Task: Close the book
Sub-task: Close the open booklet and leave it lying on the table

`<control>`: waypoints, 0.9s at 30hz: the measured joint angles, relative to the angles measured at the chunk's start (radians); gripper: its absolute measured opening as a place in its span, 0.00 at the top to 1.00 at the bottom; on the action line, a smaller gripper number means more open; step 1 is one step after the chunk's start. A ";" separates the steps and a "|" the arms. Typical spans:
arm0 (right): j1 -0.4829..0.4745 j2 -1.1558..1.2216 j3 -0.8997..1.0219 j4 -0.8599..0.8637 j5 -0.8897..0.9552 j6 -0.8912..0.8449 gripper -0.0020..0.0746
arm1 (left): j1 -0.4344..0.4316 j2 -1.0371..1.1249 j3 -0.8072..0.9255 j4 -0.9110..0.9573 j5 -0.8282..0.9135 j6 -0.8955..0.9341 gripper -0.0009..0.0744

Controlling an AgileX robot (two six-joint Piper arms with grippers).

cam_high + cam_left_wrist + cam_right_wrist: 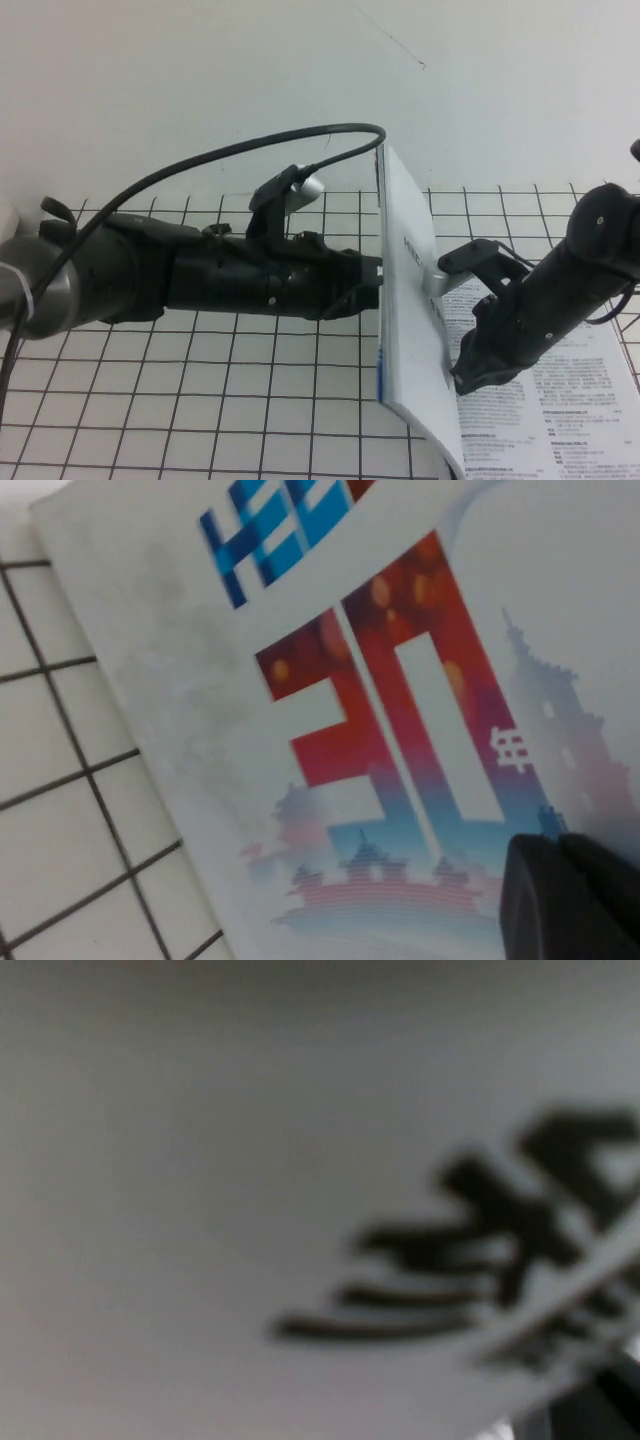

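The book (410, 330) is lying on the table's (250, 400) right side, long edge running near to far. Its cover (330, 730) is standing up, pic side facing left. Left gripper (374, 273) is touching it. Right gripper (472, 372) is hanging over the open page. Can't tell if either's open or shut.

A black left gripper (376, 273) and black right gripper (468, 377) flank the white book (405, 300) with red-to-blue numerals on a black-gridded table (250, 420).

Table (200, 420): bears one open book (425, 400), right of centre.
Cover (405, 230): raised, standing near upright.
Printed page (580, 410): flat on the table, at the cover's 4 o'clock.
Left gripper (372, 272): at the cover's 9 o'clock, touching its outer face.
Right gripper (468, 372): at the cover's 3 o'clock, over the flat page, beside the inner face.
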 joint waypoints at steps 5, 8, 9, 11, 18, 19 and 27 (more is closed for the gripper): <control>0.000 -0.063 -0.046 -0.051 0.045 0.042 0.98 | -0.018 0.004 -0.056 0.048 0.016 -0.040 0.99; 0.000 -0.119 -0.102 -0.106 0.118 0.087 0.98 | -0.018 0.004 -0.064 0.052 0.040 -0.062 0.99; 0.000 -0.143 -0.122 -0.125 0.141 0.102 0.98 | -0.018 0.000 -0.064 0.055 0.049 -0.067 0.99; 0.000 -0.196 -0.177 -0.161 0.193 0.146 0.98 | -0.018 -0.009 -0.064 0.055 0.060 -0.073 0.99; 0.002 -0.404 -0.369 -0.291 0.299 0.262 0.98 | -0.018 -0.105 -0.064 0.070 0.067 -0.078 0.99; 0.002 -0.439 -0.388 -0.312 0.309 0.275 0.98 | -0.018 -0.125 -0.064 0.083 0.067 -0.078 0.99; 0.002 -0.734 -0.348 -0.432 0.358 0.337 0.98 | -0.018 -0.381 -0.064 0.334 0.046 -0.158 0.99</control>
